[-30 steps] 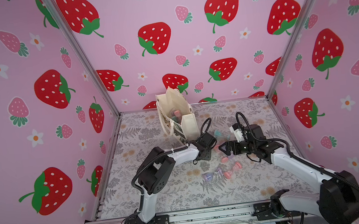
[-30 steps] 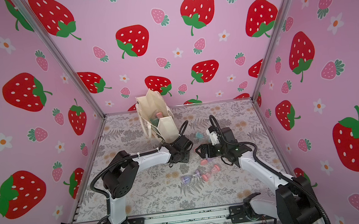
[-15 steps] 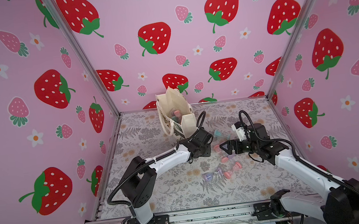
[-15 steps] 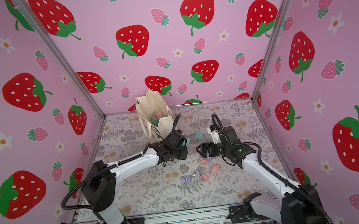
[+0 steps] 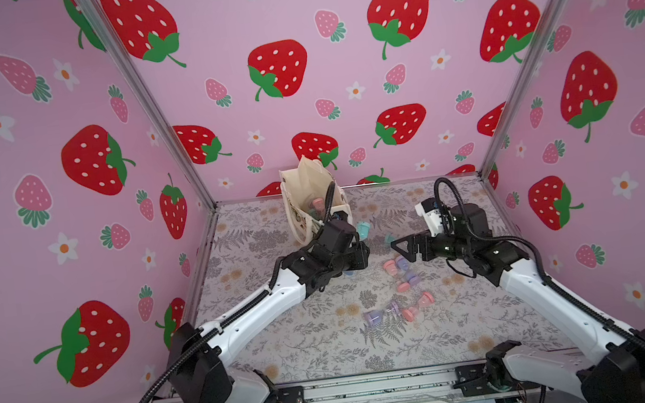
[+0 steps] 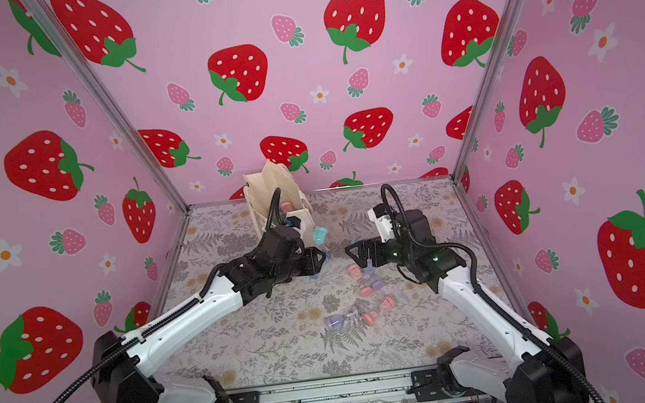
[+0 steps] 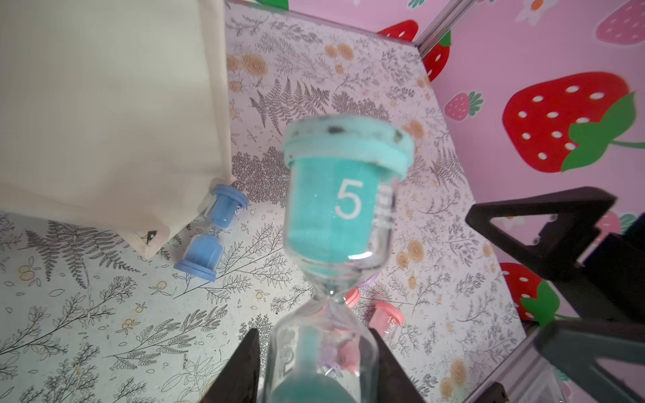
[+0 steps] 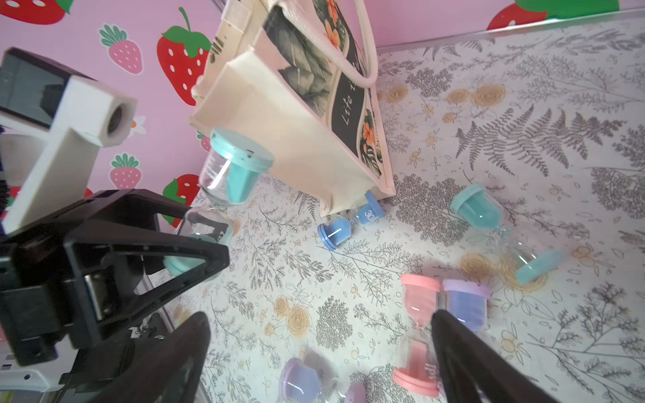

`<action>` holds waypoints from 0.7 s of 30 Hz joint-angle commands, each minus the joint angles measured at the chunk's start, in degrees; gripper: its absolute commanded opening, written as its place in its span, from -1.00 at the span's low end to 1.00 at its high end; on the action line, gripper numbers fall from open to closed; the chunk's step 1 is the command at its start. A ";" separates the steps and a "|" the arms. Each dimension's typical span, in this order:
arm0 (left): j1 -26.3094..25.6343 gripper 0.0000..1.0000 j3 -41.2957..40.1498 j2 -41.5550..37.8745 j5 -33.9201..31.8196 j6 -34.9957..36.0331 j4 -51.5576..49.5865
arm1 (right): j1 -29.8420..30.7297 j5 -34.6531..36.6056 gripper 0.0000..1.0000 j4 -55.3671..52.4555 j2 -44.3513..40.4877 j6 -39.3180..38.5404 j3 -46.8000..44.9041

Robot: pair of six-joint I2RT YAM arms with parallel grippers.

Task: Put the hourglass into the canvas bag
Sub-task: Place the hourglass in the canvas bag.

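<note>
A teal hourglass (image 7: 340,206) marked 5 is held by its lower glass bulb in my left gripper (image 7: 317,370), which is shut on it above the table. In both top views it (image 5: 364,229) (image 6: 319,234) hangs just right of the cream canvas bag (image 5: 303,196) (image 6: 270,192), which stands upright and open at the back. The bag's leafy print (image 8: 335,87) faces the right wrist camera. My right gripper (image 8: 319,317) (image 5: 396,246) is open, hovering over loose hourglasses and holding nothing.
A blue hourglass (image 7: 213,237) lies against the bag's bottom corner. Another teal one (image 8: 502,230) and several pink and purple ones (image 5: 398,280) lie mid-table. A pink one (image 5: 317,203) shows inside the bag. The two grippers face each other closely.
My left arm has risen and carried the teal hourglass a little toward the bag. The right gripper has lifted slightly and stays open.
</note>
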 commanded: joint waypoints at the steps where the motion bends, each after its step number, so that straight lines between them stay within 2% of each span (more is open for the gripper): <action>1: 1.75 -0.30 2.12 -2.77 0.24 -0.85 -1.08 | 1.44 -0.69 0.99 0.26 1.64 -1.68 3.55; 11: 7.71 -0.36 10.55 -3.92 -4.30 0.30 -5.82 | 5.67 -0.11 0.99 3.50 7.86 -1.89 10.55; 14: 9.59 -0.36 14.17 -1.87 -7.38 0.92 -8.28 | 6.37 -0.20 0.99 3.66 9.84 -2.14 12.76; 21: 14.30 -0.37 21.10 4.81 -7.45 1.00 -9.26 | 6.92 -0.31 0.99 5.68 12.95 -2.85 15.90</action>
